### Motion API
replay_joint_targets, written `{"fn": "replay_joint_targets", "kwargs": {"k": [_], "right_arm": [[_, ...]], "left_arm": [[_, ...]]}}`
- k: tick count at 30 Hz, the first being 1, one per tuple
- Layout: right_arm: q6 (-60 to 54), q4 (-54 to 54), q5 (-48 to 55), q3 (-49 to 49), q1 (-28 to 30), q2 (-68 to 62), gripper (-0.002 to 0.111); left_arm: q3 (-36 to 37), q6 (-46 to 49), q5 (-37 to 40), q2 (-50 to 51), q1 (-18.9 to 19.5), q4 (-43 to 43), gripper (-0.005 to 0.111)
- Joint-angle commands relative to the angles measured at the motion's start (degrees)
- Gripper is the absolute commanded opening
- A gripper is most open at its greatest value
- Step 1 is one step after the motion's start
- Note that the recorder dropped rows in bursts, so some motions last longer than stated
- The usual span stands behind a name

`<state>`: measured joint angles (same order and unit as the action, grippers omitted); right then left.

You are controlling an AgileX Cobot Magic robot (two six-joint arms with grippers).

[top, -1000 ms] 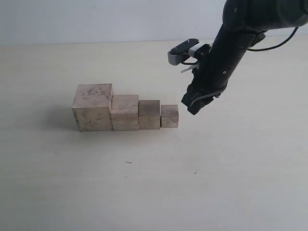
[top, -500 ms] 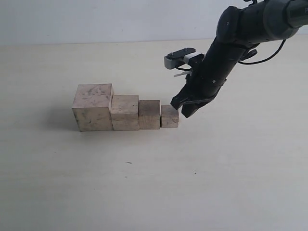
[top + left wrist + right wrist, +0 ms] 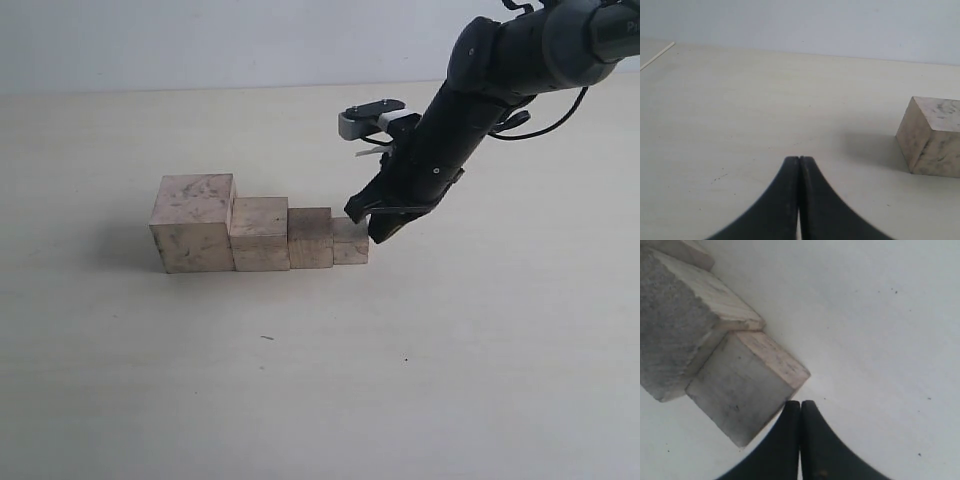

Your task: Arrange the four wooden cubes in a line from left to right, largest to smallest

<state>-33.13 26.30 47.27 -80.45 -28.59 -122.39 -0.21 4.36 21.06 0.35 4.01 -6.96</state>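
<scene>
Four pale wooden cubes stand in a touching row on the table, stepping down in size from left to right: the largest cube (image 3: 194, 222), the second cube (image 3: 260, 233), the third cube (image 3: 310, 238) and the smallest cube (image 3: 349, 243). My right gripper (image 3: 366, 222) is shut and empty, its tips against the right side of the smallest cube (image 3: 745, 390). Beside it the third cube (image 3: 680, 325) shows in the right wrist view. My left gripper (image 3: 799, 159) is shut and empty, high over bare table, with the largest cube (image 3: 935, 135) some way ahead of it.
The beige table (image 3: 450, 350) meets a pale wall (image 3: 200, 40) at the back. A thin pale strip (image 3: 657, 55) lies far off in the left wrist view. The right arm (image 3: 480, 90) slants down from the upper right over the row's right end.
My right gripper has come down and to the left until its shut tips meet the smallest cube. That cube has shifted slightly left, flush against the third cube.
</scene>
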Motion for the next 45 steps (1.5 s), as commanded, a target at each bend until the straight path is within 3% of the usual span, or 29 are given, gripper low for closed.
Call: {"fn": "replay_joint_targets", "kwargs": {"k": [1, 17, 26, 33, 45], "right_arm": [[-0.32, 0.67, -0.92, 0.14, -0.06, 0.18, 0.0], [0.01, -1.71, 0.88, 0.03, -0.06, 3.35, 0.0], [10.58, -12.11, 0.95, 0.03, -0.06, 14.35, 0.0], [15.4, -9.64, -2.43, 0.42, -0.06, 26.42, 0.0], [19.0, 2.36, -23.11, 24.2, -0.06, 52.3, 0.0]], "left_arm": [[0.21, -0.15, -0.73, -0.35, -0.09, 0.12, 0.0], [0.21, -0.15, -0.73, -0.35, -0.09, 0.12, 0.0], [0.21, -0.15, -0.73, -0.35, -0.09, 0.12, 0.0], [0.21, -0.15, -0.73, -0.35, -0.09, 0.12, 0.0], [0.21, -0.15, -0.73, -0.35, -0.09, 0.12, 0.0]]}}
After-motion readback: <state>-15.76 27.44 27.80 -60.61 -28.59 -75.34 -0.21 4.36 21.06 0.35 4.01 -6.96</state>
